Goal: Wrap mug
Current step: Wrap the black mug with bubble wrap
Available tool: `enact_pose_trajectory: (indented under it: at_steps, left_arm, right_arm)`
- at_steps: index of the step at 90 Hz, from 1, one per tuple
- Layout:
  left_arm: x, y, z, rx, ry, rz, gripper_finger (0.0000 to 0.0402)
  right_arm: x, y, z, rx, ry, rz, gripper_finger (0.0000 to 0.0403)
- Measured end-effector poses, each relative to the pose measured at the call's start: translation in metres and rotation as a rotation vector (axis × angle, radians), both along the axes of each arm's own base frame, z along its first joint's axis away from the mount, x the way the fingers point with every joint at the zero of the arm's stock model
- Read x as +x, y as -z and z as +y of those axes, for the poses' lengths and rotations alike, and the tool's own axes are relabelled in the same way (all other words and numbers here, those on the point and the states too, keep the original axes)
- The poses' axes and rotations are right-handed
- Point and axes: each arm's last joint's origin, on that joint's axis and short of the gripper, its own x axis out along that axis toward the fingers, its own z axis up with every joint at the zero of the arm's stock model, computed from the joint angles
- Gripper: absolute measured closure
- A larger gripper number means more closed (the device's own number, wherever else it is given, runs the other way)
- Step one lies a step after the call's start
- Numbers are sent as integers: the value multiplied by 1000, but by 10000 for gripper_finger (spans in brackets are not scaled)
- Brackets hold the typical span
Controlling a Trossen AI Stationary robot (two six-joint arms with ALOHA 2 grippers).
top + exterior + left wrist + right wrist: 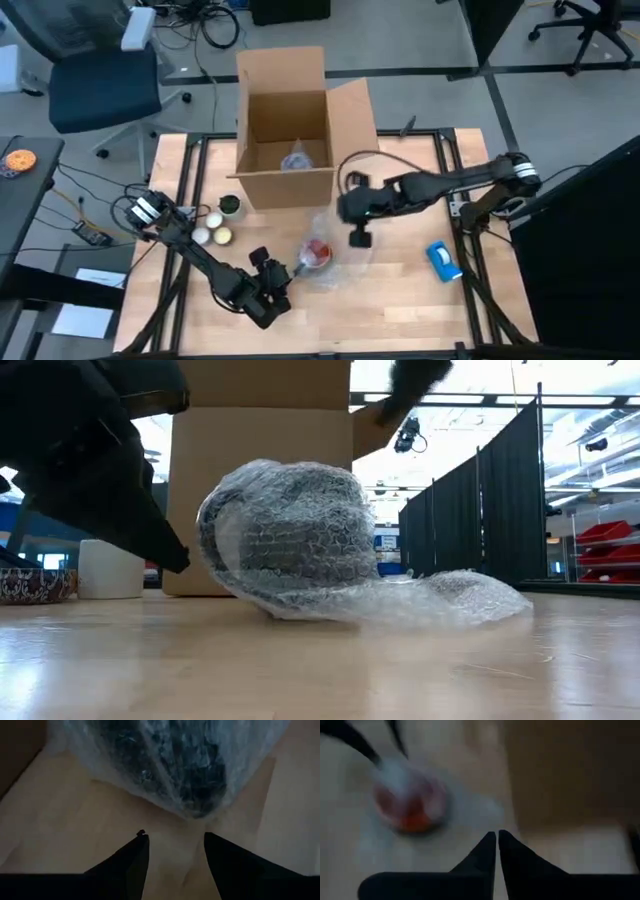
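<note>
The mug (pixel 317 252) lay near the middle of the table (pixel 400 310), in front of the cardboard box (pixel 285 120), partly covered by loose bubble wrap (pixel 330 262). The left gripper (pixel 277 283) sat just beside the bundle with its fingers apart and nothing between them. The right gripper (pixel 358 238) hung above the table, close to the mug's other side, fingers pressed together and empty.

Risk — the wrap appeared held by neither gripper, so it could probably spring open or slide off. A push from either gripper might roll the round mug out of the sheet. A loose tail of wrap trailed across the table and could snag.

Containers — the box stood open, with a small wrapped bundle (pixel 296 158) on its floor. The mug's contents could not be judged.
</note>
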Motion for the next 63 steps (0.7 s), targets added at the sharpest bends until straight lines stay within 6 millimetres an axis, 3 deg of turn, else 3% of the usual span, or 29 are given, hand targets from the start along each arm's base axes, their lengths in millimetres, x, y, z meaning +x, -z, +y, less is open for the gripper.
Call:
enact_pose_trajectory:
  at_steps: [14,23,43,56,63]
  left_arm:
    - [3,1,-2,-14,8,-17,229]
    - [4,1,-3,-16,22,-29,229]
    - [13,5,1,-17,12,-43,229]
    - [20,23,6,-12,-1,13,229]
    - [24,34,6,-9,-14,17,229]
  right_arm:
    - [-33,37,-11,56,119,227,389]
    - [-46,66,-24,189,206,291,374]
    - [-49,114,-42,369,264,139,320]
    - [-47,131,-50,514,234,31,269]
    - [-52,139,-54,498,227,44,239]
